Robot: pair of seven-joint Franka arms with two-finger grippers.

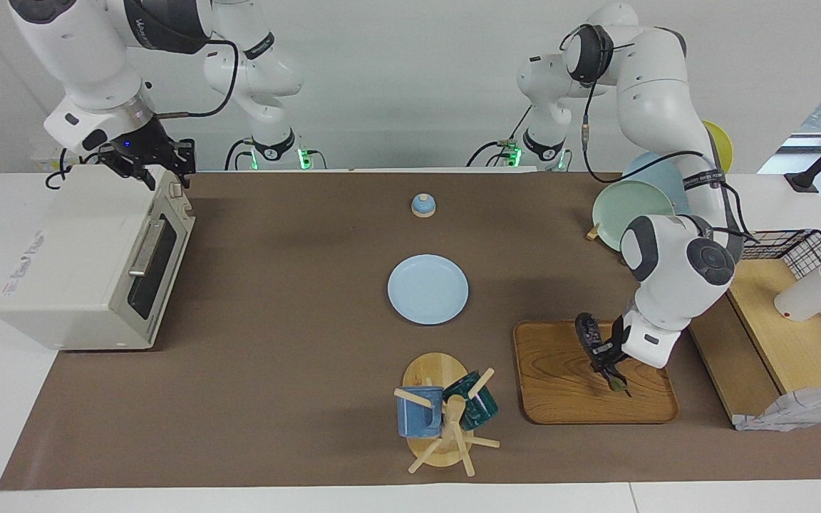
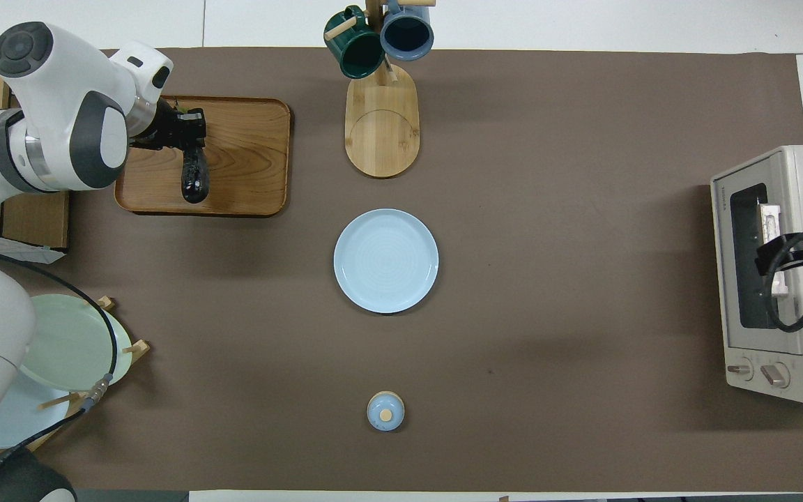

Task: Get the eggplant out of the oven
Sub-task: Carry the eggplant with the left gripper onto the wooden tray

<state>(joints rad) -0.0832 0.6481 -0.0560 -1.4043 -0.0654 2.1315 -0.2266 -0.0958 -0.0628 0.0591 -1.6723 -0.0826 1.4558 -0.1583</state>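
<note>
- Purple-black eggplant is over the wooden tray, at the left arm's end of the table, well apart from the oven, whose door is shut.
- My left claw pinches it near the green stem tip; whether it touches the tray I cannot tell.
- My right claw waits over the oven's top; its fingers I cannot read.
- Handling, my judgement: light, fairly stiff, glossy skin likely slippery. A hold nearer mid-length would balance better.
- Long axis: stem end points away from us robots, blunt end toward us.
</note>
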